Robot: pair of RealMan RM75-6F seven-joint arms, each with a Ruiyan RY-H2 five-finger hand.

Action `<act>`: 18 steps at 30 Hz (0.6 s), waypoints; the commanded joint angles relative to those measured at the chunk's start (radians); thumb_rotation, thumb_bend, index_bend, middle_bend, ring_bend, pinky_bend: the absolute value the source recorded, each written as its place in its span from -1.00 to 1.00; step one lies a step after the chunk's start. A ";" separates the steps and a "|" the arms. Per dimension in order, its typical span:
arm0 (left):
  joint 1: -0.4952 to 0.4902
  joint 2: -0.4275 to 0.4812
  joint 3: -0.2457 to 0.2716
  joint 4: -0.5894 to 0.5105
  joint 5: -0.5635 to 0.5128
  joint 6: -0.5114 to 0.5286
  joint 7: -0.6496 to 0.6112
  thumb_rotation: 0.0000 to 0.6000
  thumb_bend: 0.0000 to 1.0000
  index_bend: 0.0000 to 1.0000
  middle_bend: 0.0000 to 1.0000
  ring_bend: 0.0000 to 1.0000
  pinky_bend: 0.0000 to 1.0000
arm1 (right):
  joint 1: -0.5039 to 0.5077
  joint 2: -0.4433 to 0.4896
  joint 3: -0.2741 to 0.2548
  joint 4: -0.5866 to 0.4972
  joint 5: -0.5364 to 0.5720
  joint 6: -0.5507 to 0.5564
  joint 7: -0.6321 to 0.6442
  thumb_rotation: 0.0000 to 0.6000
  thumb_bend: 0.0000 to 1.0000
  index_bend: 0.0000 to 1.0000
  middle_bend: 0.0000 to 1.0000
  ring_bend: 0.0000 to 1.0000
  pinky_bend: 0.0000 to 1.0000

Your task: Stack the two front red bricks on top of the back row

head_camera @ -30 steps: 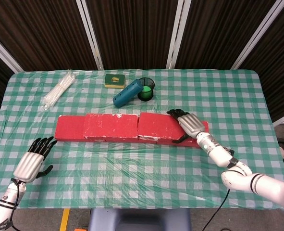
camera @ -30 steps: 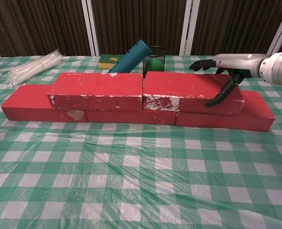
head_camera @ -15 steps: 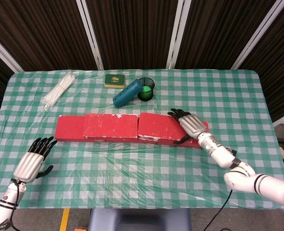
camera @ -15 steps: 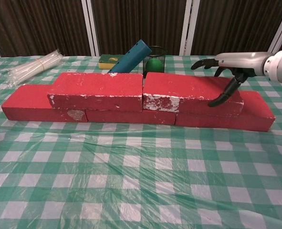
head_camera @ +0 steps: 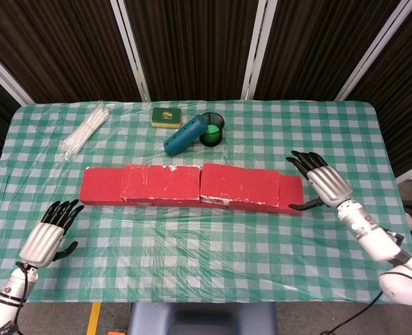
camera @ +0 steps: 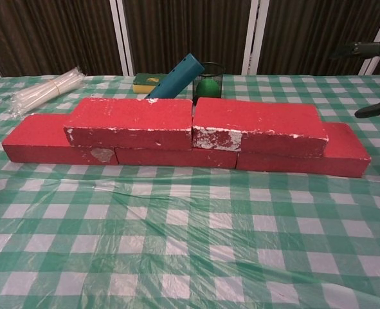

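Observation:
Two red bricks lie side by side on top of a lower row of red bricks: the left upper brick (head_camera: pixel 160 183) (camera: pixel 130 122) and the right upper brick (head_camera: pixel 239 186) (camera: pixel 257 125). The lower row (camera: pixel 35 143) sticks out at both ends (head_camera: pixel 290 191). My right hand (head_camera: pixel 318 183) is open, fingers spread, just right of the row's right end and touching nothing; only its fingertips (camera: pixel 373 108) show at the chest view's right edge. Near the table's front left corner my left hand (head_camera: pixel 47 234) rests open.
Behind the bricks stand a black cup (head_camera: pixel 212 129) with a green thing inside, a blue tube (head_camera: pixel 184 135) leaning on it, and a green-yellow sponge (head_camera: pixel 166 116). A bundle of clear straws (head_camera: pixel 85 130) lies at the back left. A green checked cloth (head_camera: pixel 206 237) covers the table.
My right hand has let go of the right upper brick and pulled away to the right, off the stack. The bricks and my left hand have stayed put.

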 commanded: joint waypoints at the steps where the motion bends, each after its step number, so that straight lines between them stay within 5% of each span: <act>1: 0.000 -0.002 -0.001 -0.004 -0.001 -0.001 0.007 1.00 -0.37 -1.00 -1.00 -1.00 -0.98 | -0.031 -0.019 -0.036 0.100 -0.015 0.000 0.034 0.22 -0.10 -0.48 -0.96 -1.00 -0.76; 5: -0.002 -0.007 -0.003 -0.005 -0.005 -0.009 0.017 1.00 -0.37 -1.00 -1.00 -1.00 -0.98 | -0.015 -0.074 -0.039 0.183 -0.012 -0.045 0.041 0.18 0.08 -0.45 -0.96 -1.00 -0.77; 18: -0.005 -0.010 -0.008 0.003 -0.020 -0.025 0.022 1.00 -0.37 -1.00 -1.00 -1.00 -0.98 | 0.068 -0.190 -0.011 0.254 0.003 -0.156 0.002 0.18 0.18 -0.43 -0.96 -1.00 -0.78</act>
